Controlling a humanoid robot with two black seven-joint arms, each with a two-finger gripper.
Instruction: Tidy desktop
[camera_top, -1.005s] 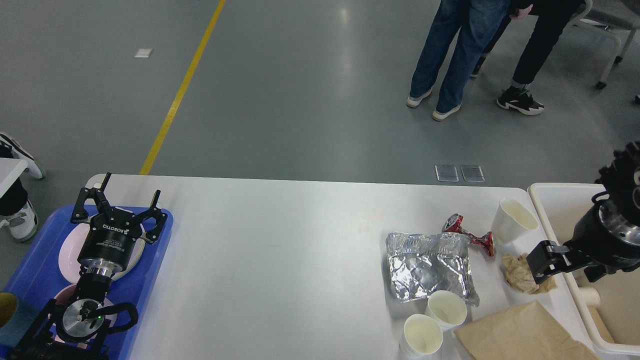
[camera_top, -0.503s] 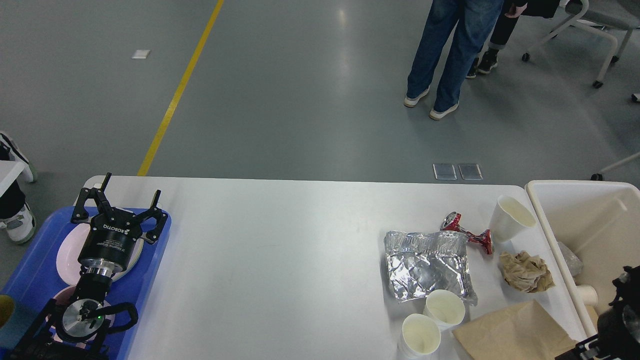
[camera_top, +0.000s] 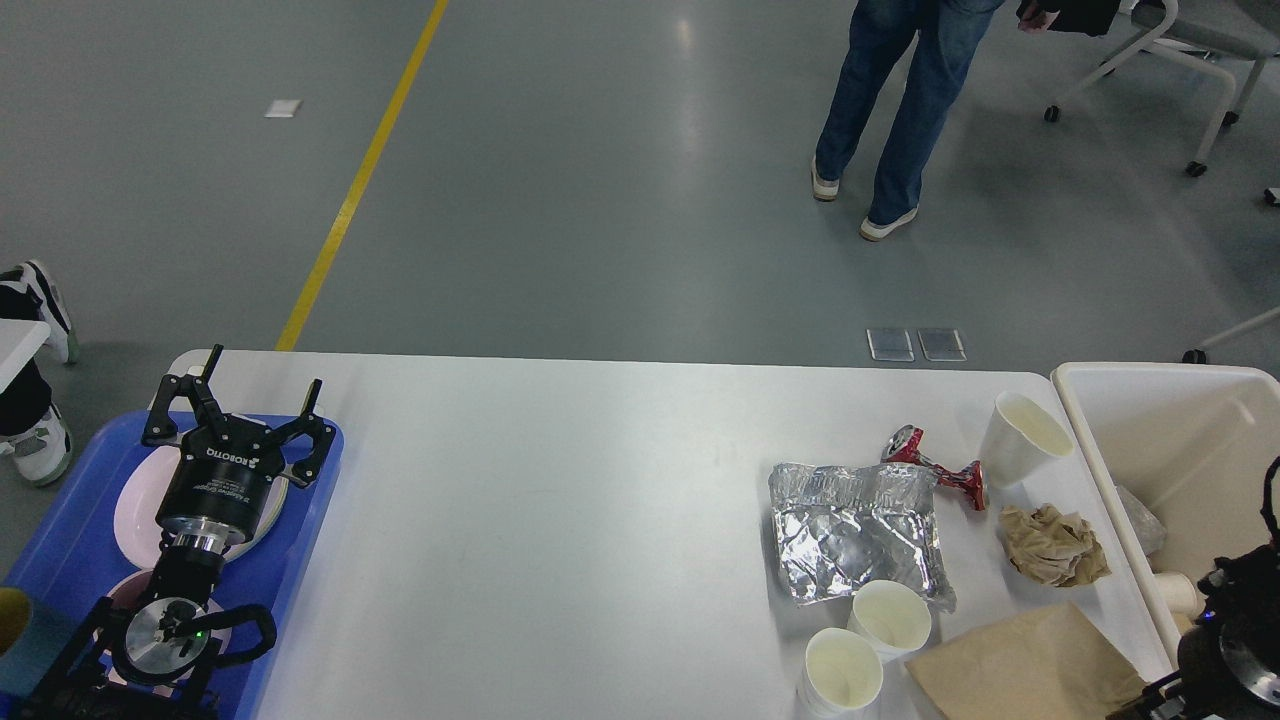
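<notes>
Grey floor beyond white bench (camera_top: 560, 500). Head view: right tool, w/ arm, has pulled back from the crumpled napkin (camera_top: 1052, 543) to bottom corner, grip state can't tell; napkin not yet binned. Left tool (camera_top: 245, 400) spread wide over blue tray (camera_top: 60, 540). Bench smooth, matte; litter clustered beside napkin.

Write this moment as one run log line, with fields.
left gripper: open over blue tray | right gripper: partly visible at bottom right corner | desktop: cups, foil, can, paper remain

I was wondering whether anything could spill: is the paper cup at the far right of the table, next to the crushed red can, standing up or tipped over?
Standing up. The paper cup stands with its open mouth facing up. No liquid shows inside.
</notes>
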